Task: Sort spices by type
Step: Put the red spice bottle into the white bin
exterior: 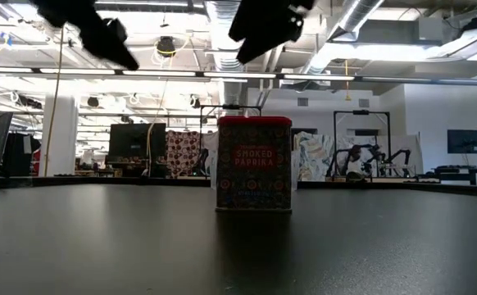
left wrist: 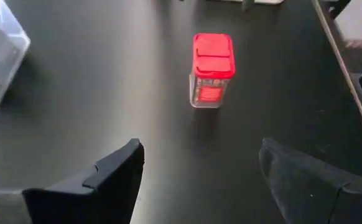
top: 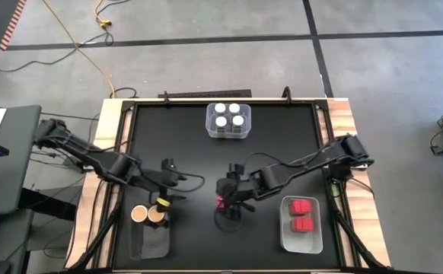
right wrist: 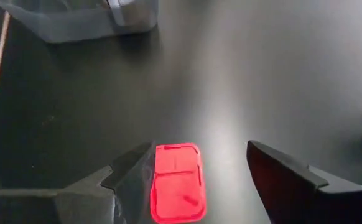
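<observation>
Matte black surface (top: pixel 199 152), framed in pale wood, on a grey concrete floor crossed by dark seams and a yellow cable.

Nearest the front edge: a clear rectangular plastic bin (top: pixel 150 237) at the left, with two tan-lidded round jars (top: pixel 148 215) at its far end; a second clear bin (top: pixel 302 226) at the right, holding two red boxy containers (top: pixel 304 214).

Between them, a red-lidded boxy spice tin (exterior: pixel 254 164) upright on the bare surface, apart from every bin. Readable on its front: "SMOKED PAPRIKA"; smaller print below too fine to make out.

Right end effector (right wrist: pixel 193 177) directly above the tin, fingers spread wide to either side of the red lid (right wrist: pixel 177 190), not touching it, grasping nothing. Left end effector (left wrist: pixel 199 177) off to one side, near the tan-lidded jars, fingers likewise apart and empty.

Farther back, a third clear bin (top: pixel 229 121) with four white-lidded jars (top: pixel 229 115).

Beyond the surface, an open workshop: white ceiling pipes, strip lights, monitors, other dark robot arms on stands. Both arms cut off by the upper edge in the low view.
</observation>
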### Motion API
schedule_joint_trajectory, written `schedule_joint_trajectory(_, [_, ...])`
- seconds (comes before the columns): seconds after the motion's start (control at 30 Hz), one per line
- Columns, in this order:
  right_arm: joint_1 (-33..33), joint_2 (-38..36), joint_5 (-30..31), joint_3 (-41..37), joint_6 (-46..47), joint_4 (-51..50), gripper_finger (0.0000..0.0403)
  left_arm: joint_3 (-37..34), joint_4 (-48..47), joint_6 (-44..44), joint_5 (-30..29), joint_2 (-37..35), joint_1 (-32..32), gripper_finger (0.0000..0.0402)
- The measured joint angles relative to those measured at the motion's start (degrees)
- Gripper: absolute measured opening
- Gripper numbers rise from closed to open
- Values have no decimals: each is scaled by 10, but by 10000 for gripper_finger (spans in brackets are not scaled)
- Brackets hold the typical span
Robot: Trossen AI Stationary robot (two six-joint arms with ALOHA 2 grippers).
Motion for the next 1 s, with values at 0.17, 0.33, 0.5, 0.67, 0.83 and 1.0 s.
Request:
schedule_joint_trajectory(0.17, [0,70,-29,68,1,-45,281,-103,91,-11,33,-86,-1,306])
schedule_joint_trajectory(0.33, [2,101,-37,89,18,-68,281,-131,110,-32,45,-125,-1,306])
schedule_joint_trajectory(0.5, [2,111,-38,88,38,-83,281,-132,111,-32,57,-127,-1,306])
schedule_joint_trajectory(0.67, [1,109,-38,88,52,-92,281,-132,109,-32,61,-122,-1,306])
schedule_joint_trajectory(0.83, [1,109,-39,88,48,-94,282,-132,108,-31,61,-122,-1,306])
schedule_joint_trajectory(1.0, [-3,108,-39,88,47,-97,306,-132,101,-22,61,-122,-1,306])
